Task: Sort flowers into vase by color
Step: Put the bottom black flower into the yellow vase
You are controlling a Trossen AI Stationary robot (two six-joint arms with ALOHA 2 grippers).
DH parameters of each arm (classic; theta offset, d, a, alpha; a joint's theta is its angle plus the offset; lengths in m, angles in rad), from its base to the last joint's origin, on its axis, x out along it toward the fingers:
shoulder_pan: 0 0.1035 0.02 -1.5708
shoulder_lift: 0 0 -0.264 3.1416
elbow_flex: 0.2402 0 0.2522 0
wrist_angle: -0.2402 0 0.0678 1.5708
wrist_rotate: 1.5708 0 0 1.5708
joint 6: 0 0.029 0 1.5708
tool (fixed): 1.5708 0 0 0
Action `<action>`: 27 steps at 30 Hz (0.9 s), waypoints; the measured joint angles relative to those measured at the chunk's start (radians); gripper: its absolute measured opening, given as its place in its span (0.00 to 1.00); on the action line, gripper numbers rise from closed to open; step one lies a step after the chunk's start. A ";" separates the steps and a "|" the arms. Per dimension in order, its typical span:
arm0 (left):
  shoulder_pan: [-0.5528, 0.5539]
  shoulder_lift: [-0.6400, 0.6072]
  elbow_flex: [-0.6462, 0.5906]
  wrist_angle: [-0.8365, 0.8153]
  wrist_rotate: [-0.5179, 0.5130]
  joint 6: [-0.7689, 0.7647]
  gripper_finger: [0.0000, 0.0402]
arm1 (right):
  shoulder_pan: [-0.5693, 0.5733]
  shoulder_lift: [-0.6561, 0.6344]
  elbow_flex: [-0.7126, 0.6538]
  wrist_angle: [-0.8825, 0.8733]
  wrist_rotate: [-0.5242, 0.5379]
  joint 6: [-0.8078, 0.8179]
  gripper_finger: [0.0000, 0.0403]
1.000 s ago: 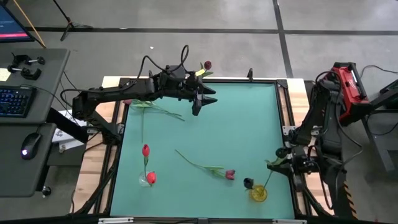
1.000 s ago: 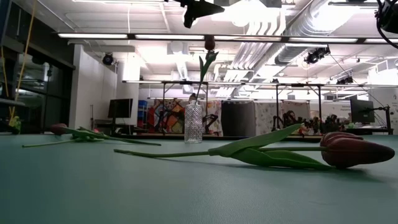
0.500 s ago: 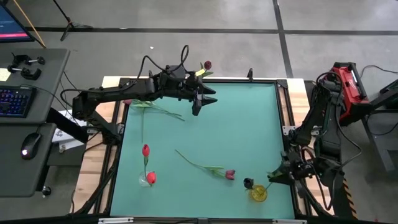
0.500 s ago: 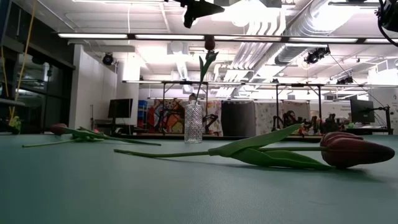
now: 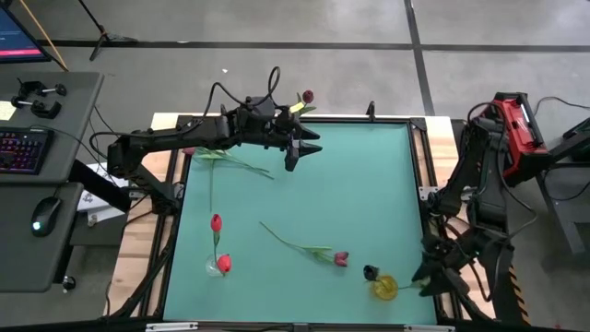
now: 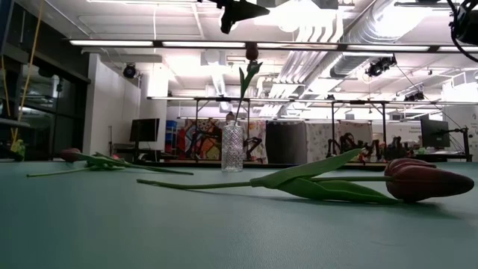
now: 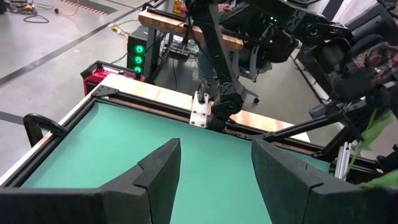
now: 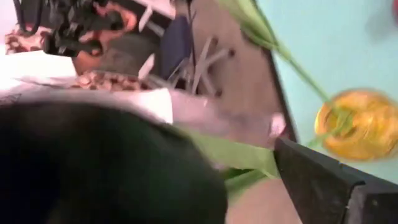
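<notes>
A clear vase at the table's far edge holds one maroon-headed flower. A second clear vase at the near left holds two red flowers. A yellow vase at the near right holds a near-black flower. One maroon flower lies flat mid-table, and another lies flat at the far left. My left gripper is open and empty, high above the table's far side. My right gripper is beside the table's right edge, next to the yellow vase, with a blurred green leaf close to it.
The green mat has bare room across its middle and right half. Both lying flowers show in the low view, the near one large in front. A desk with a keyboard and mouse stands off the table's left.
My right gripper has gone toward the table's near edge along the right side, from level with the lying flower's head to beside the yellow vase. The green leaf and stem in the yellow vase have swung toward the near edge too; the vases and other flowers have stayed where they were.
</notes>
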 joint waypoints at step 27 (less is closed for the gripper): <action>0.015 0.000 0.000 0.000 0.000 0.018 0.46 | 0.000 -0.076 0.000 0.010 0.122 0.029 0.76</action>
